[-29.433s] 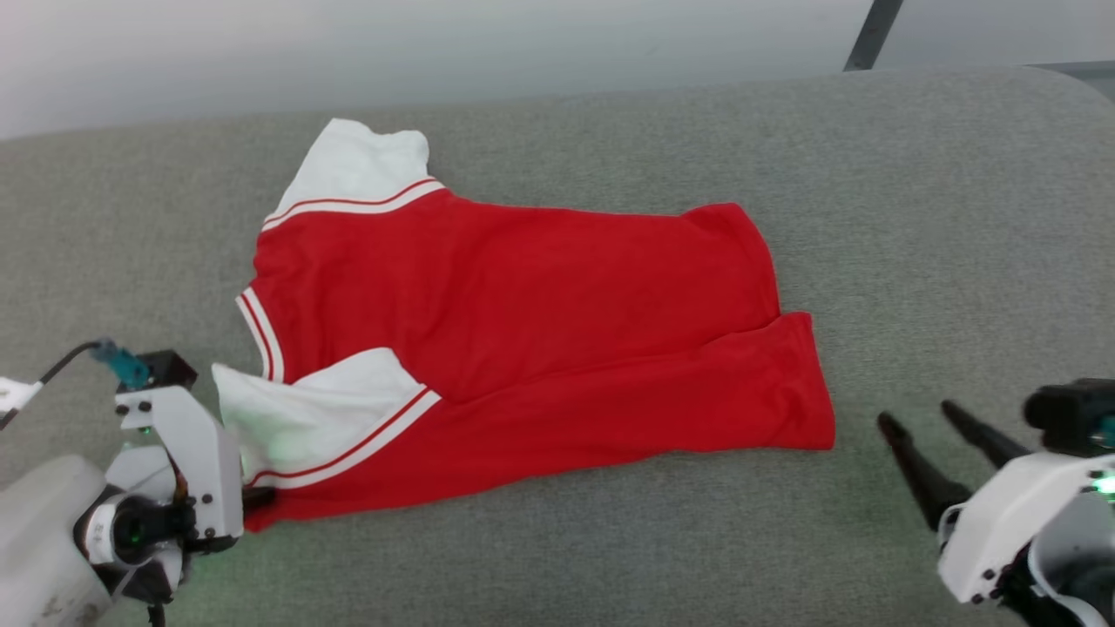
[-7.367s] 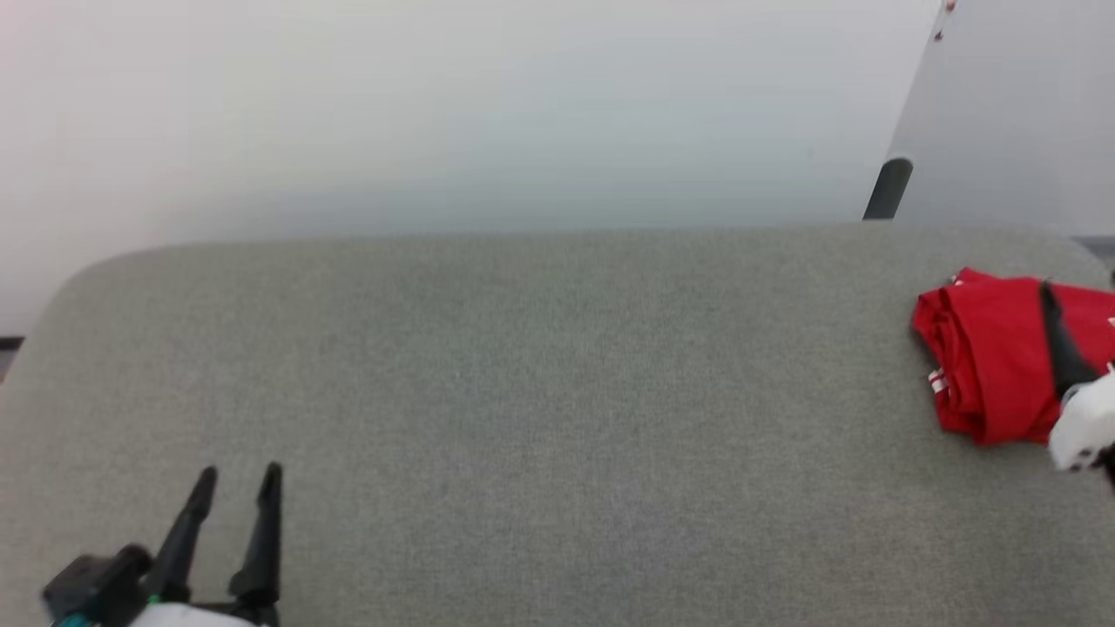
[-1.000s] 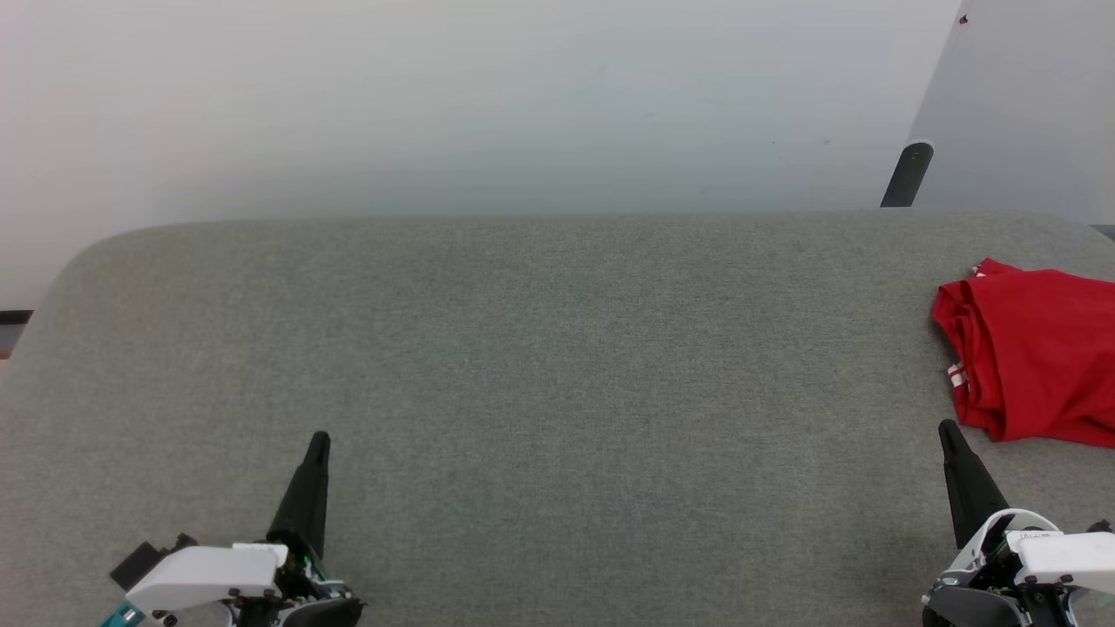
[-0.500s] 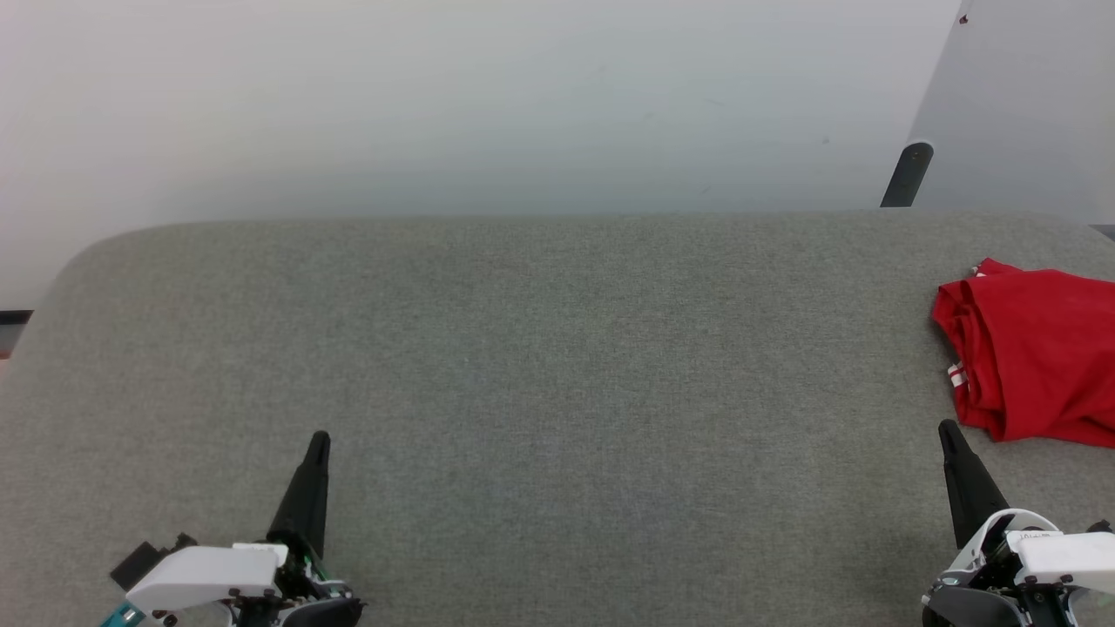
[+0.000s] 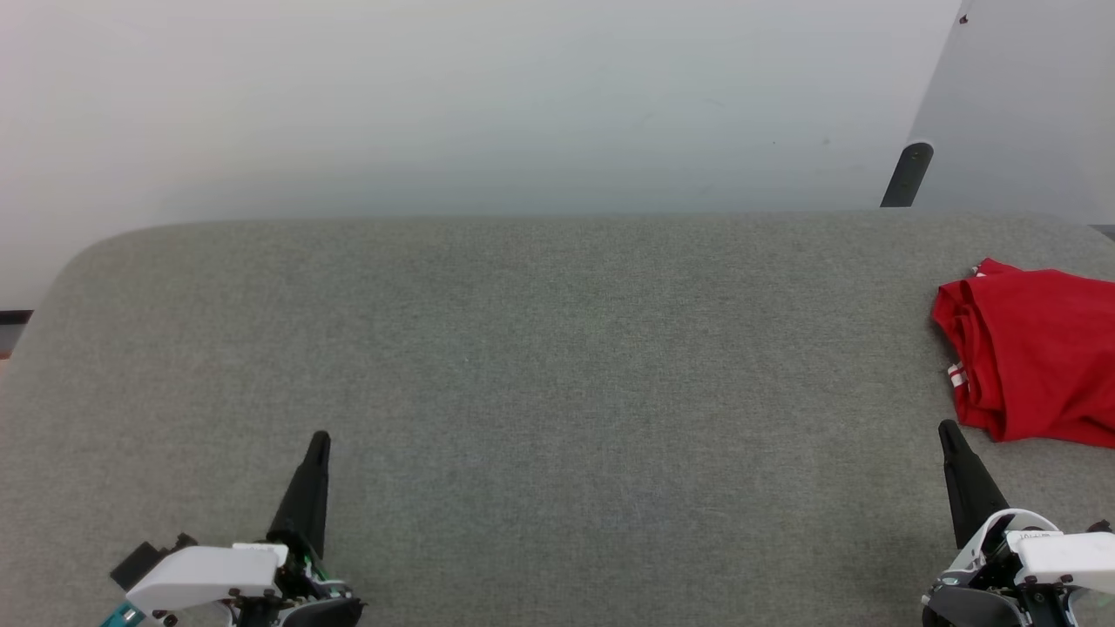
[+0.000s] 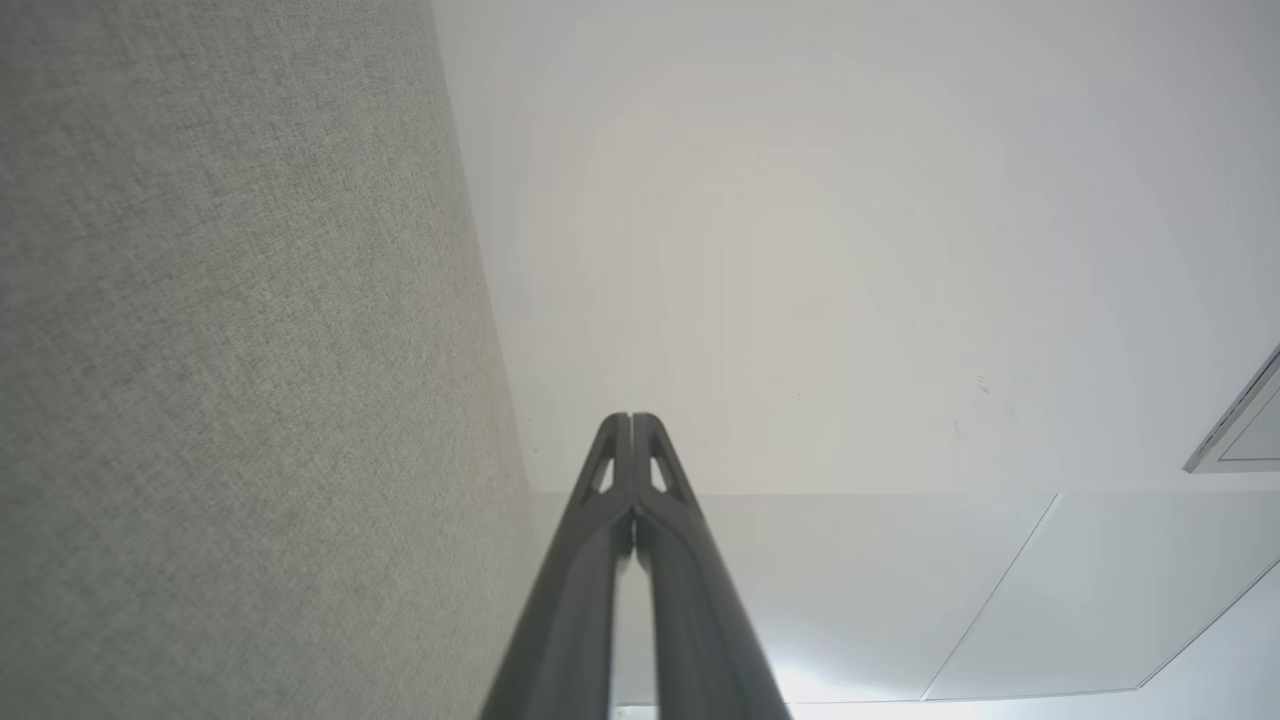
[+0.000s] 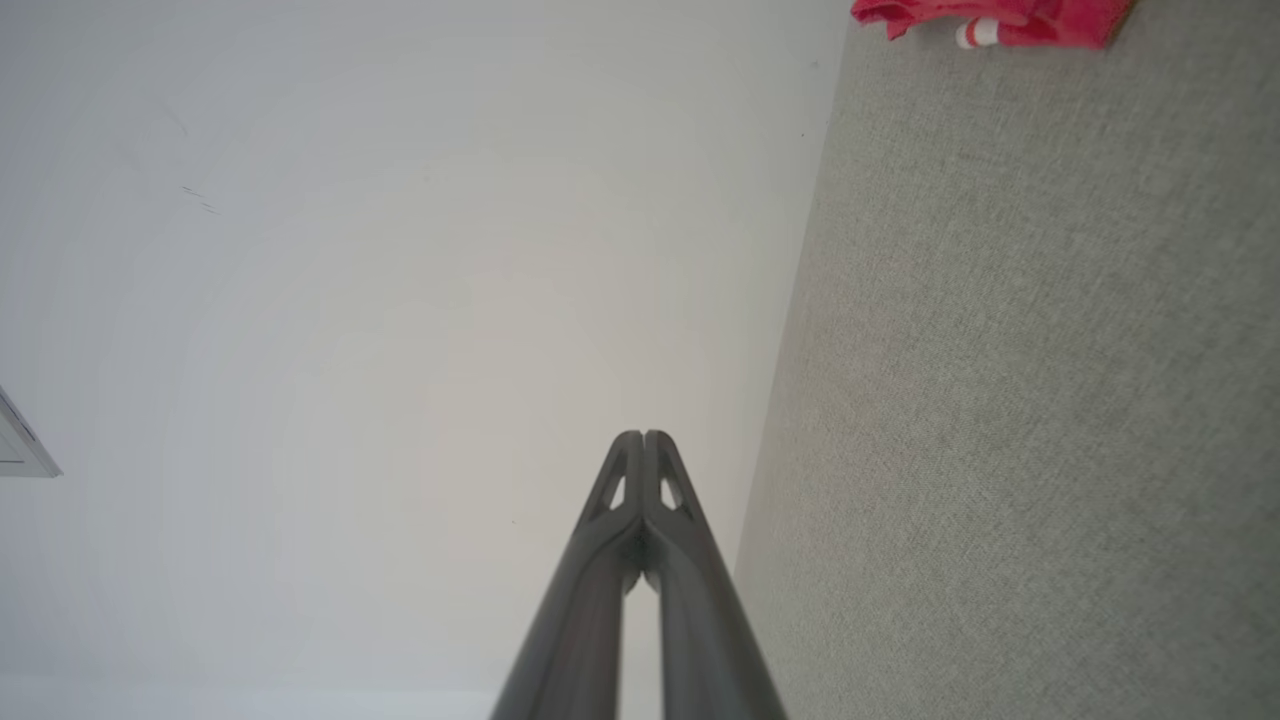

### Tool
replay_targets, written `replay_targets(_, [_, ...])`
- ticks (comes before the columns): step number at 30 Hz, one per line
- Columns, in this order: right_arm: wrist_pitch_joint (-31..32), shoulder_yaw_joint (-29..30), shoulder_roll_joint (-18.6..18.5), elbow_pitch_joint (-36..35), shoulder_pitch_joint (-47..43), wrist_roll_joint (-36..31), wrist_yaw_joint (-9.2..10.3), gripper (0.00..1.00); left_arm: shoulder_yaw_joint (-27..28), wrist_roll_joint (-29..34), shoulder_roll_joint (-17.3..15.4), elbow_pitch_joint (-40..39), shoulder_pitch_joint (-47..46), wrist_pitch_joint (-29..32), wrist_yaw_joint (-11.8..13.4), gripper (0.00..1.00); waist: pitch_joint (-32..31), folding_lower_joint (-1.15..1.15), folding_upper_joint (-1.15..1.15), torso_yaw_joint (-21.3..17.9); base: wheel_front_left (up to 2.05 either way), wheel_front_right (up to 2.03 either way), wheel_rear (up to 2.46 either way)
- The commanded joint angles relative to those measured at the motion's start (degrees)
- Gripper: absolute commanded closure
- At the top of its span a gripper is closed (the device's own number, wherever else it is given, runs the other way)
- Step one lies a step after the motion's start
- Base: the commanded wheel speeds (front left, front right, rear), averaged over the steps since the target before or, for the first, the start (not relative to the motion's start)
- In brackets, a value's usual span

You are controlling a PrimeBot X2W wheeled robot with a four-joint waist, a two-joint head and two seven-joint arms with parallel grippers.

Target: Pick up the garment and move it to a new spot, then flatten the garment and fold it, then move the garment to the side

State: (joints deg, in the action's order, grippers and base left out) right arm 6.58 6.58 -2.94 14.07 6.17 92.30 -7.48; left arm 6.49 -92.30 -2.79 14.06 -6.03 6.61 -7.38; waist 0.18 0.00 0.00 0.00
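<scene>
So the garment [image 5: 1037, 353] is folded into a chunky red bundle way over at the right edge of the grey fabric tabletop [image 5: 557, 366]. It's partly cut off by the frame, with a bit of white-and-red trim poking out on its left side. The right claw [image 5: 945, 428] sits at the lower right, fingers pressed together with nothing in them. Its tip points up toward the bundle's near-left corner, close but not touching. In the right wrist view the garment [image 7: 1000, 15] shows up ahead and off to one side, at the top edge. The left claw [image 5: 320, 440] is at the lower left, also fully closed and empty, well apart from the garment with bare tabletop in between.
</scene>
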Motion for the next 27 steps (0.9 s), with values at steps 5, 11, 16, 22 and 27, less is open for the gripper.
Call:
replay_targets(5, [0.1,0.0,0.2,-0.1,0.2,0.2,-0.02,1.00,0.1,-0.2,0.0,0.1,-0.6,0.1,-0.2,1.00,0.0,0.00,0.00,0.0,0.00,0.00,0.00])
replay_targets(11, [0.1,0.0,0.2,-0.1,0.2,0.2,-0.02,1.00,0.1,-0.2,0.0,0.1,-0.6,0.1,-0.2,1.00,0.0,0.00,0.00,0.0,0.00,0.00,0.00])
replay_targets(16, [0.1,0.0,0.2,-0.1,0.2,0.2,-0.02,1.00,0.1,-0.2,0.0,0.1,-0.6,0.1,-0.2,1.00,0.0,0.00,0.00,0.0,0.00,0.00,0.00])
replay_targets(22, [0.1,0.0,0.2,-0.1,0.2,0.2,-0.02,1.00,0.1,-0.2,0.0,0.1,-0.6,0.1,-0.2,1.00,0.0,0.00,0.00,0.0,0.00,0.00,0.00])
replay_targets(27, [0.1,0.0,0.2,-0.1,0.2,0.2,-0.02,1.00,0.1,-0.2,0.0,0.1,-0.6,0.1,-0.2,1.00,0.0,0.00,0.00,0.0,0.00,0.00,0.00])
